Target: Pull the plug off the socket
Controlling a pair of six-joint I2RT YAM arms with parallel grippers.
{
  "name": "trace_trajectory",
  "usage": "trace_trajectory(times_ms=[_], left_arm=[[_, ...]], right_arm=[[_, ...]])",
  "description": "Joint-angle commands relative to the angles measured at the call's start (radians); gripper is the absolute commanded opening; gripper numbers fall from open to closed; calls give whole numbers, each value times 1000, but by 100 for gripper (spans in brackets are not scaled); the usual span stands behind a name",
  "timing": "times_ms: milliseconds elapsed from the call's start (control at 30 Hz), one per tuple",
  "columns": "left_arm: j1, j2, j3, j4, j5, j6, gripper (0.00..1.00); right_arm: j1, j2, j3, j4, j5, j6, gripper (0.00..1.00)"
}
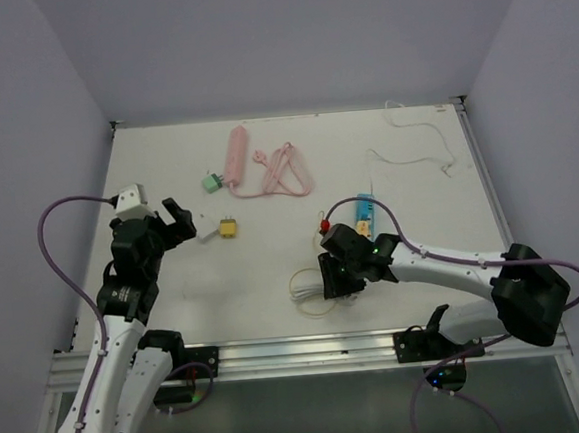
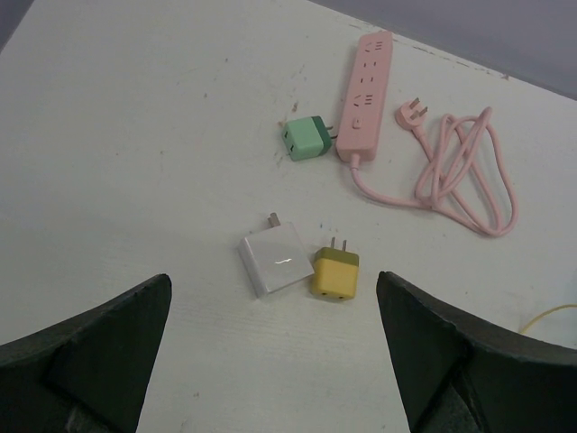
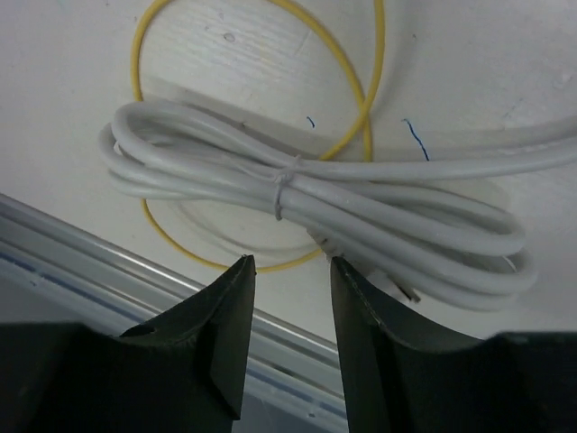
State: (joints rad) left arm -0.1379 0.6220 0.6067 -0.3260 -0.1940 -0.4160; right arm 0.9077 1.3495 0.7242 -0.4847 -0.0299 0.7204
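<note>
A pink power strip [image 1: 236,158] lies at the back of the table, also in the left wrist view [image 2: 365,86]. A green plug [image 1: 211,183] lies against its side, prongs toward it [image 2: 306,138]. A small blue and yellow socket strip [image 1: 366,213] lies mid-right. My left gripper [image 1: 175,223] is open and empty [image 2: 274,275], just short of a white adapter [image 2: 275,260] and a yellow adapter [image 2: 335,273]. My right gripper [image 1: 337,278] hovers over a tied white cable bundle [image 3: 361,198], jaws slightly apart with nothing between them [image 3: 291,262].
The pink strip's coiled cord [image 1: 284,169] lies to its right. A thin yellow cable loop [image 3: 361,108] runs under the white bundle. A thin white cable [image 1: 415,151] lies at the back right. The metal rail [image 1: 300,351] marks the table's near edge.
</note>
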Motion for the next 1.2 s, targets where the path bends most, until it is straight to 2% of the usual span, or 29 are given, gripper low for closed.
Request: trace_trajectory(times_ms=[0, 33, 133, 267, 367, 400, 467, 633, 700, 800, 1000, 1167], left_arm=[[-5, 10, -15, 70, 111, 39, 99], [-5, 13, -18, 74, 129, 39, 99], [-6, 36, -12, 79, 214, 26, 98], [-9, 74, 31, 28, 301, -23, 98], [-34, 82, 62, 15, 324, -52, 98], [-57, 88, 74, 8, 315, -56, 98], [-84, 113, 108, -8, 300, -69, 98], [-199, 159, 123, 5, 262, -113, 98], [-225, 176, 120, 4, 234, -119, 98], [-239, 185, 120, 4, 234, -130, 98], [-279, 185, 114, 1, 242, -142, 98], [-339, 186, 104, -4, 235, -165, 98]], right_arm=[[7, -105, 49, -121, 4, 39, 44], [5, -124, 70, -127, 27, 28, 50], [3, -170, 153, -161, 85, -10, 58], [-12, -222, 211, -199, 212, -47, 64], [-97, -276, 193, -203, 271, -53, 66], [-186, -301, 167, -189, 260, -61, 66], [-280, -326, 143, -175, 249, -70, 66], [-574, -345, 113, -86, 171, -142, 59], [-694, -284, 118, -25, 102, -167, 59], [-791, -152, 130, 56, -56, -174, 57], [-799, 60, 133, 200, -188, -180, 54], [-797, 123, 93, 303, -297, -188, 51]])
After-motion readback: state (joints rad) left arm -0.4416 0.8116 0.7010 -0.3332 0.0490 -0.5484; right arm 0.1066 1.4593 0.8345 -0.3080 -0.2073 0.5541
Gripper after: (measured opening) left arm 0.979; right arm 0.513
